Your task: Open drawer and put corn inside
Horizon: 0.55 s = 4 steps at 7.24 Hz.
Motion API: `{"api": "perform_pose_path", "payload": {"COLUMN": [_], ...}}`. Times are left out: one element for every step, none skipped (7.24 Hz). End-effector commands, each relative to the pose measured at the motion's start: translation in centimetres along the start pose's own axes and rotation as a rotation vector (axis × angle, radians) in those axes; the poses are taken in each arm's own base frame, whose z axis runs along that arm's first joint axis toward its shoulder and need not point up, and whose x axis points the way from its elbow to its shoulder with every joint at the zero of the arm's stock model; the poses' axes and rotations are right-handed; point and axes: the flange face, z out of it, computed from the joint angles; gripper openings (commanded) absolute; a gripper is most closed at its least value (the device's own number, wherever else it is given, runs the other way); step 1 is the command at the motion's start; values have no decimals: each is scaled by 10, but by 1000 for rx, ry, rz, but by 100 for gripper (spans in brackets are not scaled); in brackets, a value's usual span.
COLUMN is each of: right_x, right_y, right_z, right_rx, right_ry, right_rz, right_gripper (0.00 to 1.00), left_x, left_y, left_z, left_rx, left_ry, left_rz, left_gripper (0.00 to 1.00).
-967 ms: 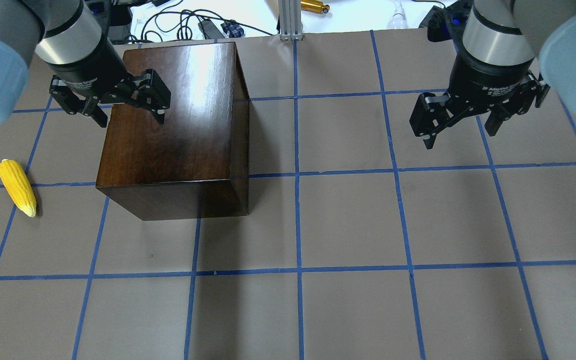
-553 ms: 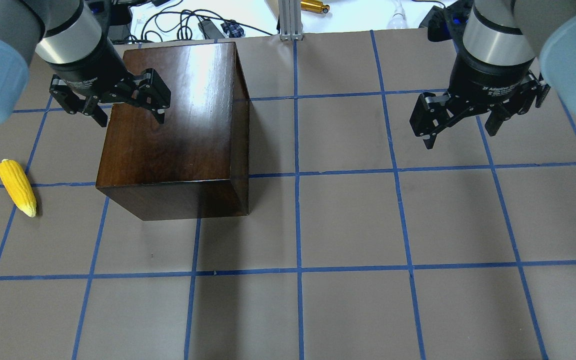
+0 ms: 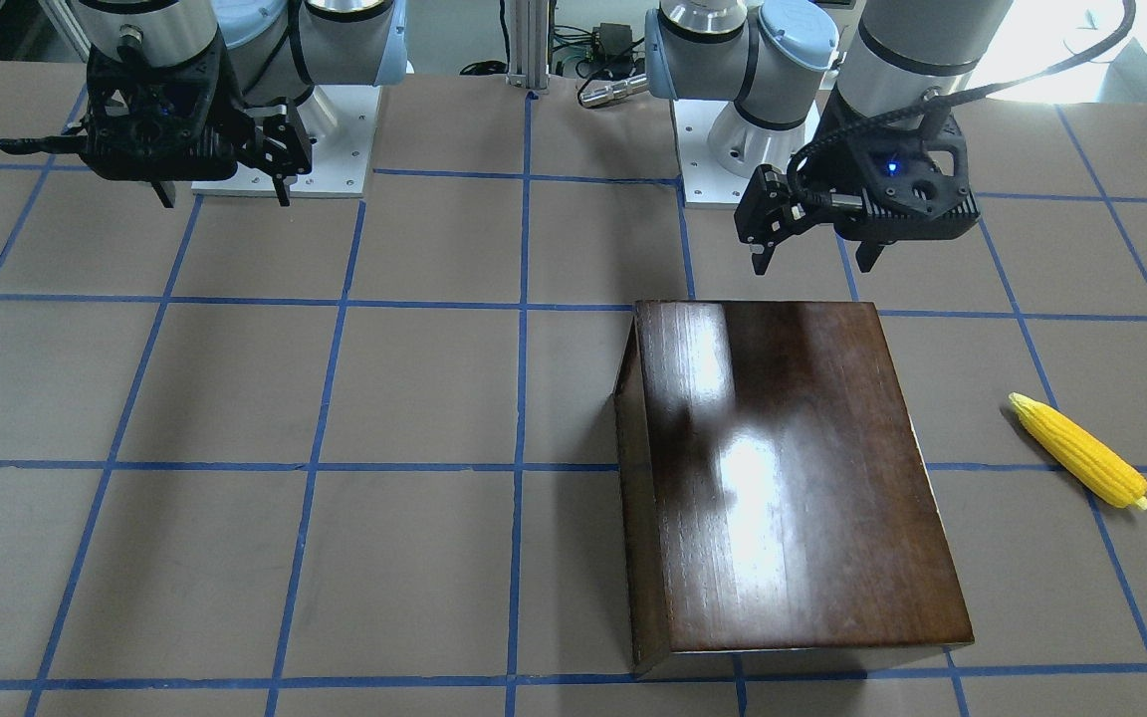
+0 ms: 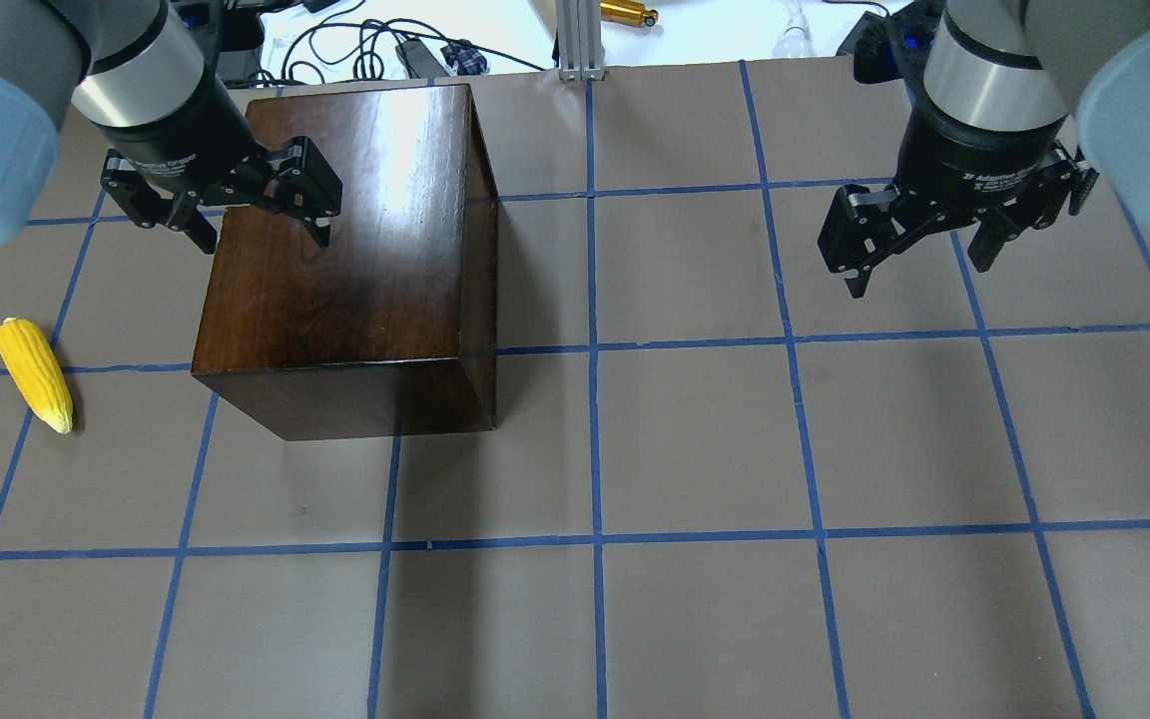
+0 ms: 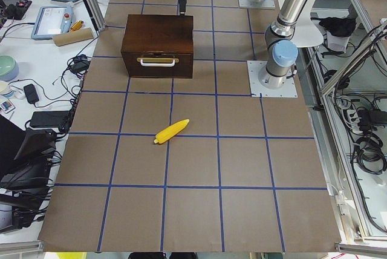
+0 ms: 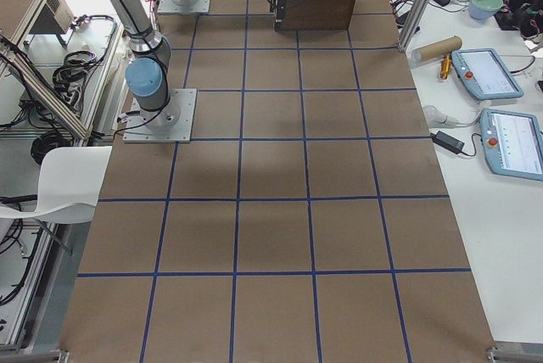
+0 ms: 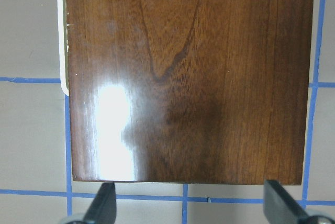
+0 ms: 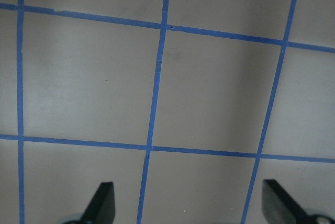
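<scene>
The glossy dark-brown box (image 4: pixel 345 260) stands left of centre on the gridded table. Its drawer (image 5: pixel 158 61) is shut; the front and pale pull show in the exterior left view, and the pull in the left wrist view too. The yellow corn (image 4: pixel 33 374) lies on the table to the box's left, clear of it, and also shows as corn (image 3: pixel 1079 450) and corn (image 5: pixel 171 131). My left gripper (image 4: pixel 266 240) hangs open over the near-left part of the box's top; the left wrist view has box (image 7: pixel 188 77) beyond the fingertips (image 7: pixel 104 205). Over bare table at the right, my right gripper (image 4: pixel 919 275) is open and holds nothing.
An aluminium post (image 4: pixel 575 40) stands at the table's far edge, with cables and a gold cylinder (image 4: pixel 628 13) behind it. Both arm bases (image 3: pixel 280 149) are bolted on the robot's side. A side bench holds tablets (image 6: pixel 486 72) and a cardboard tube (image 6: pixel 436 47).
The left gripper has kept its place above the box. The right gripper, the box and the corn have stayed put.
</scene>
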Motion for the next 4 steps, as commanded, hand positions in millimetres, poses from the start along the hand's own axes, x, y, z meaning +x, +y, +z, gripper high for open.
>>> {"api": "perform_pose_path", "payload": {"right_x": [0, 0, 0, 0], "right_y": [0, 0, 0, 0], "right_z": [0, 0, 0, 0], "right_rx": [1, 1, 1, -1], "right_ry": [-1, 1, -1, -1], "right_rz": [0, 0, 0, 0], "right_gripper": [100, 100, 100, 100], "left_x": [0, -1, -11, -36], "left_y": [0, -1, -6, -18], "left_z": [0, -1, -5, 2], "left_rx": [0, 3, 13, 0], "left_ry": [5, 2, -3, 2], "left_rz": [0, -2, -19, -67], "left_gripper": [100, 100, 100, 100]}}
